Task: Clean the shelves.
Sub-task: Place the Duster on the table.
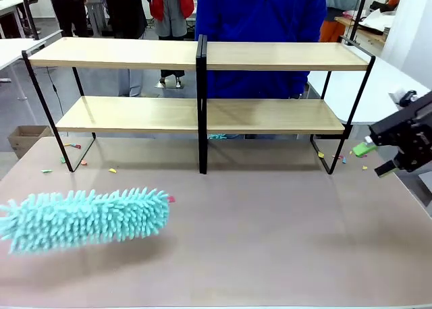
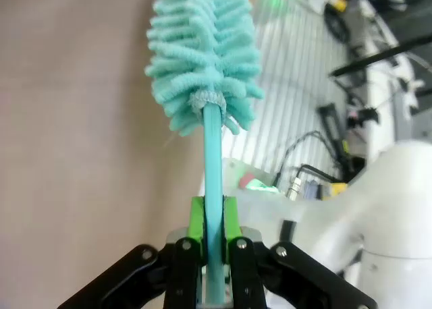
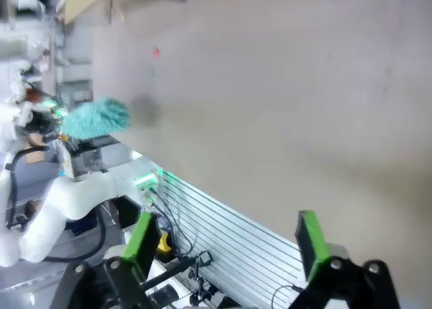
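Observation:
The shelves (image 1: pixel 202 56), two light-wood boards in a black frame with a centre post, stand at the far side of the table in front of a person in blue. A teal fluffy duster (image 1: pixel 84 218) hovers low over the table at front left. In the left wrist view my left gripper (image 2: pixel 212 218) is shut on the duster's thin teal handle (image 2: pixel 213 160), with the duster head (image 2: pixel 202 52) beyond. At the right edge my right gripper (image 1: pixel 378 159) is open and holds nothing; its green pads (image 3: pixel 145 238) stand wide apart over the table.
Small coloured scraps (image 1: pixel 111 169) lie on the brown table top near the shelf feet on both sides. A cardboard box (image 1: pixel 25 139) sits on the floor at left. White tables stand behind at both sides.

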Action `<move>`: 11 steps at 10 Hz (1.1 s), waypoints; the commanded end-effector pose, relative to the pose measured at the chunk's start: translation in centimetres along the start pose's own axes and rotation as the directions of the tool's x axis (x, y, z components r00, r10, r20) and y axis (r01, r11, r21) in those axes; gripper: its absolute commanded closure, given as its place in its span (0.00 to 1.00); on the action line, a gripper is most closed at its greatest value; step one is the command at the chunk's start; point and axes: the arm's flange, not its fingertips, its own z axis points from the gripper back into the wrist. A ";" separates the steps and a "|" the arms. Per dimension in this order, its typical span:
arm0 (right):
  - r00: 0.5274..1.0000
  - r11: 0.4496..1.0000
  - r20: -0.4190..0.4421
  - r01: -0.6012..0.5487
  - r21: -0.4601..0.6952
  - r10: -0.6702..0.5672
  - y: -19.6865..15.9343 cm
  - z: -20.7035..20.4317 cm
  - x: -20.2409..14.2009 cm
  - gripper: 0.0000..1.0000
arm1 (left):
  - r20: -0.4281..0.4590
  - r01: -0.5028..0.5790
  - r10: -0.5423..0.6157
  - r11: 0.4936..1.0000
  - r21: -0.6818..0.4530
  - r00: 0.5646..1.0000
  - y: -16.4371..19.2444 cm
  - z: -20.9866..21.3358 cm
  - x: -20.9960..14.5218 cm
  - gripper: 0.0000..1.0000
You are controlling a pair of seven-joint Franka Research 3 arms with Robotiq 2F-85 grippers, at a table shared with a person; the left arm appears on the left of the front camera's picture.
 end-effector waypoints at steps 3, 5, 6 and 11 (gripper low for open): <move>0.985 0.985 0.003 -0.170 0.023 0.170 4.5 -1.4 0.1 0.00 | 0.037 -0.089 0.090 0.995 -0.044 0.995 3.2 -0.6 4.7 0.87; 0.985 0.985 0.003 -0.170 0.023 0.170 4.5 -1.4 0.1 0.00 | -0.029 -0.090 0.090 0.996 -0.001 0.996 3.5 -0.4 5.0 0.28; 0.985 0.985 0.003 -0.170 0.023 0.170 4.5 -1.4 0.1 0.00 | -0.012 -0.092 0.093 0.995 0.022 0.996 3.4 0.0 5.0 0.00; 0.985 0.985 0.003 -0.170 0.023 0.170 4.5 -1.4 0.1 0.00 | 0.307 -0.100 0.035 0.975 0.200 0.951 -1.9 8.1 2.8 0.00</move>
